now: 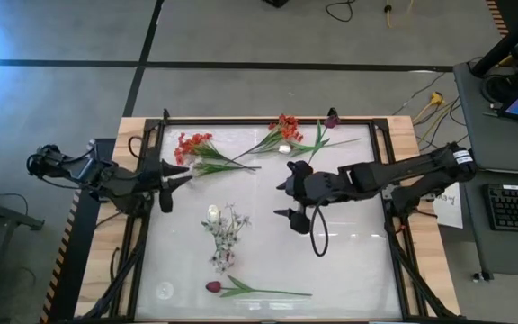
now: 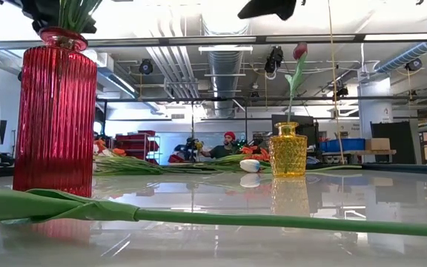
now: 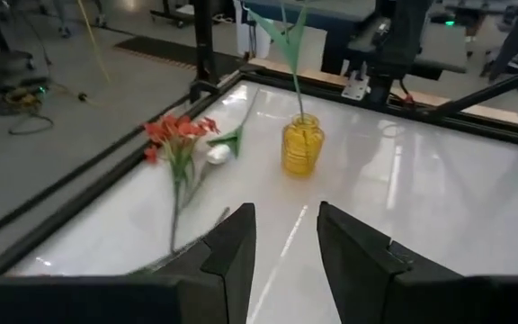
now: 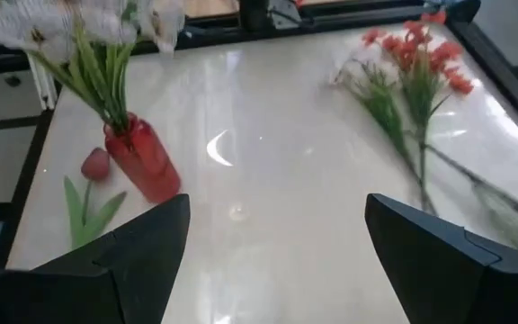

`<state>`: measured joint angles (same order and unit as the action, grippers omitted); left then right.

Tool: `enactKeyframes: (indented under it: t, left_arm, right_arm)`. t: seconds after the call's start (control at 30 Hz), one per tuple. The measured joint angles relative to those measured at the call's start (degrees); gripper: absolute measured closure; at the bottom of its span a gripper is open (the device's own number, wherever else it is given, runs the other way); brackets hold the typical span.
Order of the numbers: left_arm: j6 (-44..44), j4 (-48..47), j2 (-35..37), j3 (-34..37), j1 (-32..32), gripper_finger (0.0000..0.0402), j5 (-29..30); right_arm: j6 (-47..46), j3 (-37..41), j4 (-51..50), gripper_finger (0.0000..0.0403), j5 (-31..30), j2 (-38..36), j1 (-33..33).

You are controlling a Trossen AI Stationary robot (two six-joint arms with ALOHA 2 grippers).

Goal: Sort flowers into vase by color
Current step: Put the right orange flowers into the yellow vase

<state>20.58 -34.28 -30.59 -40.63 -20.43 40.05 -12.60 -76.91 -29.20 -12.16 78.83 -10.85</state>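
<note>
A red vase holding white blossom sprays stands mid-table. A yellow vase holds a maroon tulip. Orange-red flowers lie at the far left, with more of them and a white rose at the far middle. Another maroon tulip lies along the near edge. My left gripper hovers at the table's left edge, open and with nothing in it. My right gripper hangs wide open above the table's middle, to the right of the red vase, also with nothing in it.
A black frame rims the white tabletop. Bare tabletop stretches right of the red vase. Beyond the table a person shows in the room behind.
</note>
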Motion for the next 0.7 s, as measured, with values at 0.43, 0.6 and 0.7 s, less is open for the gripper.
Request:
enactKeyframes:
  t: [0.43,0.6,0.7]
  left_arm:
    - [-11.3,2.0,-3.6,-2.4,16.5,0.0341,-8.5]
    - [-17.1,2.3,-7.5,-7.4,27.4,0.0363,-21.9]
    - [-19.5,1.6,-10.3,-8.8,32.7,0.0365,-29.2]
  right_arm:
    - [12.4,-4.4,-5.0,0.0077,0.1,-2.9,7.2]
    - [12.6,-4.0,-5.2,0.0077,1.8,-6.6,10.2]
    - [12.5,-2.2,-5.7,0.0077,2.1,-8.1,10.3]
